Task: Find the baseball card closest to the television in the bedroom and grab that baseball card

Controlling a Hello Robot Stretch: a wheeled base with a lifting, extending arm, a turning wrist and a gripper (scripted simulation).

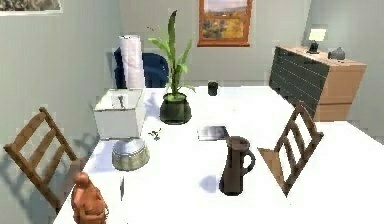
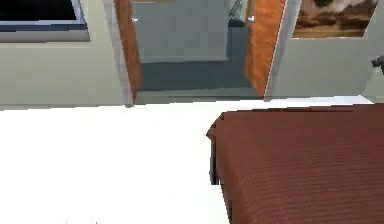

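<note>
Search stage, grab not yet done. Table (image 1: pixel 180 175): chair (image 1: pixel 40 150) at 9 o'clock, plant (image 1: pixel 176 75) at 12, flat grey rectangle (image 1: pixel 212 132) just right of it, possibly the wanted card, unsure. Jaws: cannot tell.

A brown bed (image 2: pixel 300 165) lies at lower right on a white floor (image 2: pixel 100 160). Beyond it, a brown-framed doorway (image 2: pixel 190 50) opens in the grey wall (image 2: pixel 50 70).

A smooth matt-white worktop (image 1: pixel 320 170) carried a white-shaded table lamp (image 1: pixel 130 153) and a glossy brown jug (image 1: pixel 236 168) beside a bare wooden chair (image 1: pixel 278 165), while finely woven rust-brown cloth covered the bed (image 2: pixel 300 165).
</note>
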